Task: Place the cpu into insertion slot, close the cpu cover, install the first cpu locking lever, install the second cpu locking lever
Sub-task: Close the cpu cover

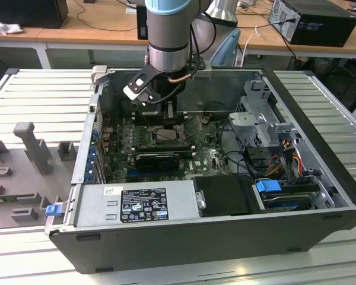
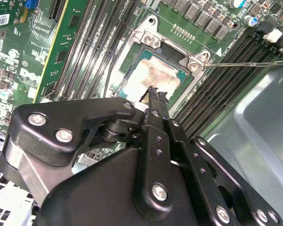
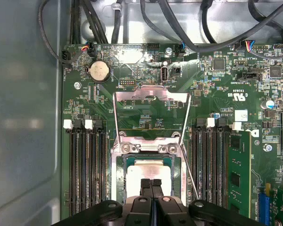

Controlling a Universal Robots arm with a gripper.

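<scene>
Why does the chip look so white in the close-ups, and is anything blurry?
In both wrist views, light glares off the cpu, washing its top pale. In the first wrist view, the grey case wall looks soft, out of focus. In the second wrist view, the gripper looms dark and close.

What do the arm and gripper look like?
The arm is a silver-grey cylinder with a pale blue ring and a copper-coloured cable at the wrist. The gripper is matte black linkage plates with silver screw heads, ending in two slim black fingers.
</scene>
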